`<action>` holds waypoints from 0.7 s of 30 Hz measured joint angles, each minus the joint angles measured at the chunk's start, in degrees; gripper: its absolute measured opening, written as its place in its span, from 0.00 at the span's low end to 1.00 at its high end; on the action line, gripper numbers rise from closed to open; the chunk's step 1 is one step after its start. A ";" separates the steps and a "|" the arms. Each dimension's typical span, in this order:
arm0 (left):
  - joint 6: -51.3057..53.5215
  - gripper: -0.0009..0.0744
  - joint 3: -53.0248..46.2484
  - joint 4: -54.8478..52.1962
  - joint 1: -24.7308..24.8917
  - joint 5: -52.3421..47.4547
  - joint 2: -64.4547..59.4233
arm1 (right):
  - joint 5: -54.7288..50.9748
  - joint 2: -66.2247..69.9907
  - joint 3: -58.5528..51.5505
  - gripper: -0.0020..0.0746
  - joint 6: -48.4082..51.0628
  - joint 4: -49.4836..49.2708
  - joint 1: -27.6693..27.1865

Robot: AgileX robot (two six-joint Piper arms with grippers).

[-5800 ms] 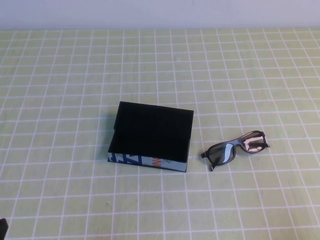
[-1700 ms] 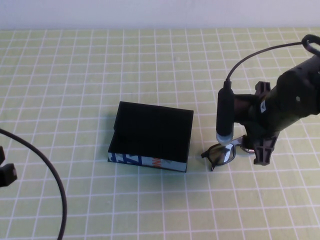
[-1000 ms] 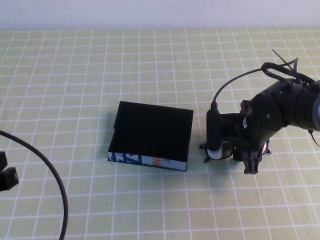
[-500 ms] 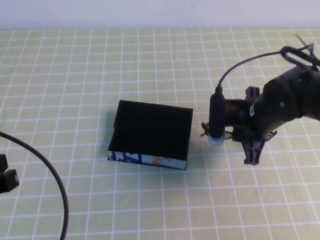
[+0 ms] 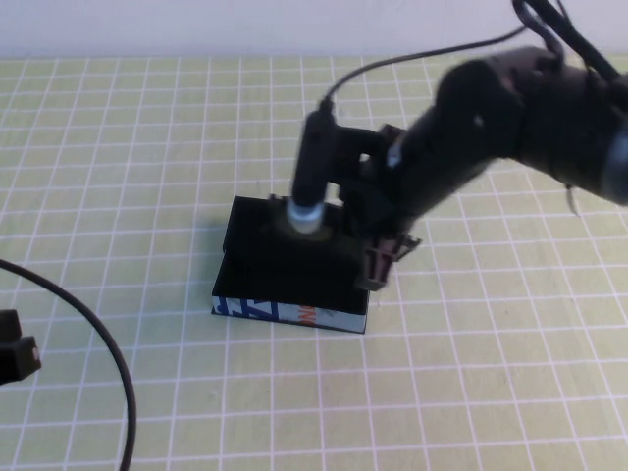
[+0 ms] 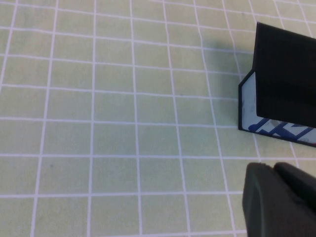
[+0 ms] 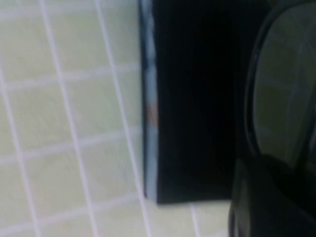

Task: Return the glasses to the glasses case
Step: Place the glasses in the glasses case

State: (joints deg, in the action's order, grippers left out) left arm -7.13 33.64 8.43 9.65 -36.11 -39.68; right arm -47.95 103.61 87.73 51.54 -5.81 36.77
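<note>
The glasses case (image 5: 257, 263) is a black box with a blue-and-white printed front side, lying in the middle of the table with its flap open. My right gripper (image 5: 379, 261) hangs over the case's right half. It is shut on the glasses (image 7: 285, 84), whose dark rim and tinted lens show above the case (image 7: 197, 98) in the right wrist view. In the high view the arm hides the glasses. My left gripper (image 5: 14, 358) sits at the table's near left edge, shut and empty, with the case's left end (image 6: 284, 89) in its view.
A black cable (image 5: 110, 363) loops over the near left of the green checked tablecloth (image 5: 147, 157). A white wall runs along the table's far edge.
The right gripper closed on the glasses at the right of the case, lifted them off the table and carried them left over the case. The left arm has moved in at the near left.
</note>
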 joint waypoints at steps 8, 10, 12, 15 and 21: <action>0.00 0.01 0.00 0.00 0.00 -0.36 0.00 | -9.26 12.19 18.70 0.11 0.00 -3.57 3.10; 0.00 0.01 0.00 0.00 0.00 -0.48 0.00 | -9.62 14.86 21.48 0.11 0.00 -3.57 3.47; 0.00 0.01 0.00 0.00 0.00 -0.68 0.00 | -10.00 16.67 22.90 0.11 0.00 -3.69 3.71; 0.00 0.01 0.00 0.00 0.00 -0.83 0.00 | -11.78 18.37 23.33 0.11 0.00 -2.30 3.81; 0.00 0.01 0.00 0.00 0.00 -0.81 0.00 | -12.42 20.09 23.33 0.11 0.00 -1.40 3.81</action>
State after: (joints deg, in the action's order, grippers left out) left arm -7.13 33.64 8.43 9.65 -36.92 -39.68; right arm -60.36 123.70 111.06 51.54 -7.21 40.59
